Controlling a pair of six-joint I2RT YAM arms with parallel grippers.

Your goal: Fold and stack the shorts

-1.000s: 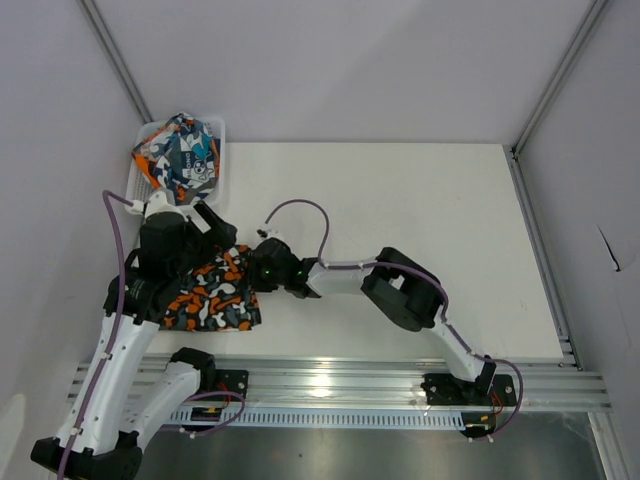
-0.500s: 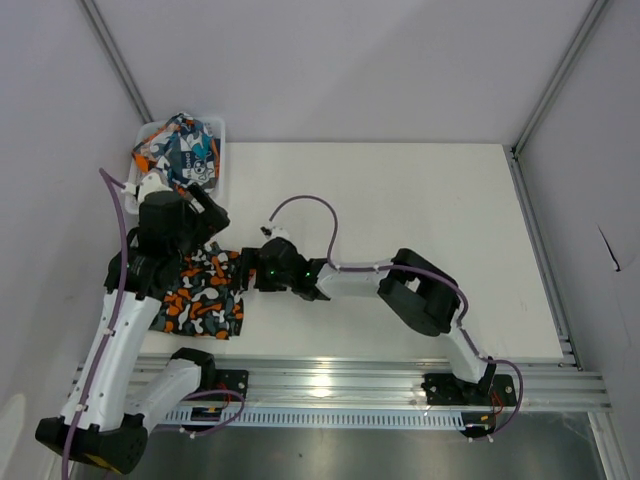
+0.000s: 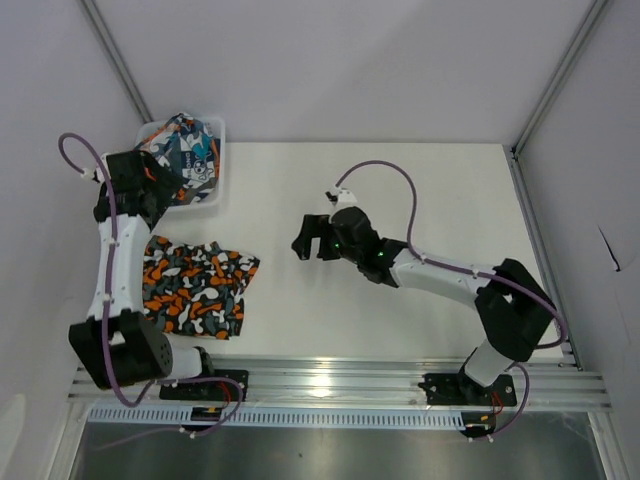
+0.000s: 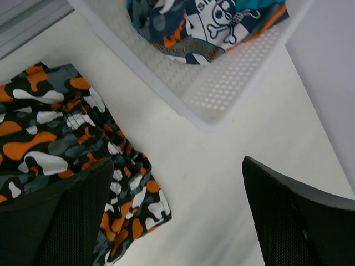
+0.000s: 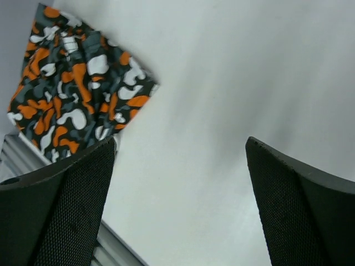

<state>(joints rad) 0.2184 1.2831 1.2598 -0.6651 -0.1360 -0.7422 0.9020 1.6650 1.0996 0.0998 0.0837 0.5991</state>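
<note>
The camouflage shorts lie folded flat at the table's near left, with nothing holding them; they also show in the left wrist view and the right wrist view. The teal graphic shorts sit bunched in the white mesh basket at the back left, printed side up. My left gripper hangs open beside the basket's near wall, its jaws over bare table. My right gripper stands open mid-table, right of the camouflage shorts, with nothing between its fingers.
An aluminium rail runs along the near table edge, also showing at the right wrist view's lower left. Grey walls close in the left, back and right sides. The white table stretches to the right.
My right gripper has opened, let go of the camouflage shorts and drawn back to the right. The left arm has swung back toward the basket.
</note>
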